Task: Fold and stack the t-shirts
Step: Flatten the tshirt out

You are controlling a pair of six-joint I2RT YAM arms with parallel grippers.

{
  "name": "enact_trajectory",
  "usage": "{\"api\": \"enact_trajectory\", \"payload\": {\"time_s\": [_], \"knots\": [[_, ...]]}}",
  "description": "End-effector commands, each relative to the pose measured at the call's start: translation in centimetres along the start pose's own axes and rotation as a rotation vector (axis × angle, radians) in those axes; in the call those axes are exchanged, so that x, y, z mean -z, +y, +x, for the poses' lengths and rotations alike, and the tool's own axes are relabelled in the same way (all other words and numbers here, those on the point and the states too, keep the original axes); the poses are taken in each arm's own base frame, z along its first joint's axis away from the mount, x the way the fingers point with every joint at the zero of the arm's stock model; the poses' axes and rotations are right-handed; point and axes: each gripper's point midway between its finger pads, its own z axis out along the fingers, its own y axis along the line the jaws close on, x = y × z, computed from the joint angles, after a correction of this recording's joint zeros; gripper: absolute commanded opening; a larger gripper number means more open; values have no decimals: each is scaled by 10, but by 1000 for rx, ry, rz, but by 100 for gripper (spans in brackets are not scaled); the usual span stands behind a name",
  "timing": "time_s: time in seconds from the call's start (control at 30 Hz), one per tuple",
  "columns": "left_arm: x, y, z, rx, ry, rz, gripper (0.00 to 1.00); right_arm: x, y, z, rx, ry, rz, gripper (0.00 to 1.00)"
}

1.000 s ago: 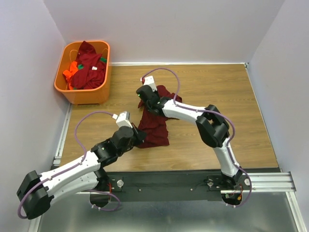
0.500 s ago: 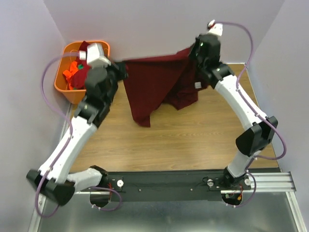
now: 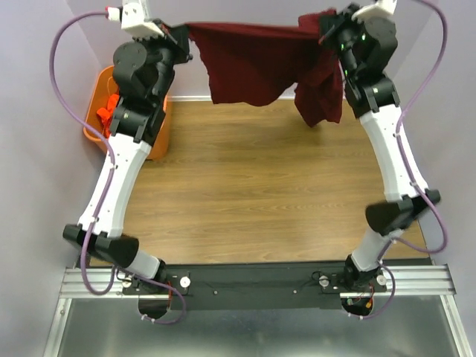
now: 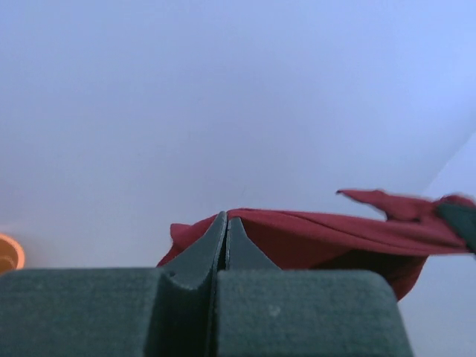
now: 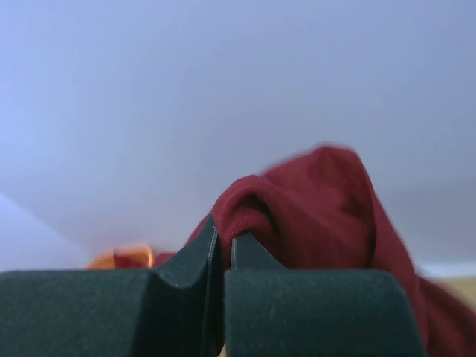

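A dark maroon t-shirt (image 3: 256,67) hangs stretched in the air high above the table, held at both upper corners. My left gripper (image 3: 186,31) is shut on its left corner, and the cloth (image 4: 327,238) runs off to the right past the closed fingertips. At the other end my right gripper (image 3: 321,22) is shut on a bunched fold (image 5: 297,216) of the same shirt. The right part of the shirt droops lower than the left. More t-shirts (image 3: 113,108) lie in the orange basket, mostly hidden behind the left arm.
The orange plastic basket (image 3: 158,134) stands at the table's back left corner, by the left wall. The wooden table (image 3: 260,193) lies below the hanging shirt. Purple walls close in the back and both sides.
Both arms have lifted the maroon shirt from the table, raised it high and pulled it wide apart; it now hangs spread between them near the back wall.
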Motion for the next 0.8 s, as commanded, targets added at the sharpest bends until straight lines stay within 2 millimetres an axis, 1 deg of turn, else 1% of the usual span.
{"api": "enact_trajectory", "payload": {"time_s": [0.0,0.03,0.07,0.1,0.13,0.17,0.2,0.23,0.27,0.3,0.33,0.37,0.4,0.43,0.47,0.53,0.57,0.6,0.63,0.67,0.7,0.77], "knots": [[35,44,-22,-35,-80,-141,0,31,-62,49,4,139,166,1],[41,51,-4,-18,-46,-153,0,44,-64,64,-22,180,165,1],[50,59,13,-7,-14,-165,0,66,-61,74,-78,225,138,3],[72,80,57,1,70,-210,0,90,-83,138,-97,365,178,6],[87,89,81,81,106,-249,0,110,-90,171,-129,439,183,13],[101,98,104,105,145,-267,0,133,-82,182,-204,478,137,34],[132,117,149,124,221,-299,0,176,-108,252,-220,631,187,47],[145,123,165,174,230,-318,0,190,-111,267,-244,643,178,64],[174,140,201,186,284,-355,0,206,-112,268,-273,640,182,68],[182,142,210,203,282,-347,0,239,-133,304,-272,717,241,76],[191,148,220,209,295,-360,0,251,-139,311,-269,728,257,80],[199,153,230,214,314,-375,0,264,-150,319,-260,736,298,81],[211,159,247,214,350,-386,0,270,-159,315,-249,701,339,83],[218,163,258,219,372,-398,0,282,-173,324,-223,709,387,84],[222,165,261,222,378,-408,0,288,-178,323,-209,704,409,84],[224,166,264,233,379,-411,0,293,-187,323,-189,691,453,84],[225,165,263,233,378,-405,0,291,-194,320,-168,672,484,85],[226,165,263,234,379,-403,0,292,-200,325,-155,682,510,85],[225,165,263,234,376,-403,0,291,-204,328,-144,689,528,84],[226,165,263,232,374,-403,0,286,-206,327,-132,683,539,84],[225,166,262,226,372,-406,0,286,-211,340,-124,722,561,83],[225,165,264,225,377,-403,0,281,-210,349,-136,755,558,81]]}}
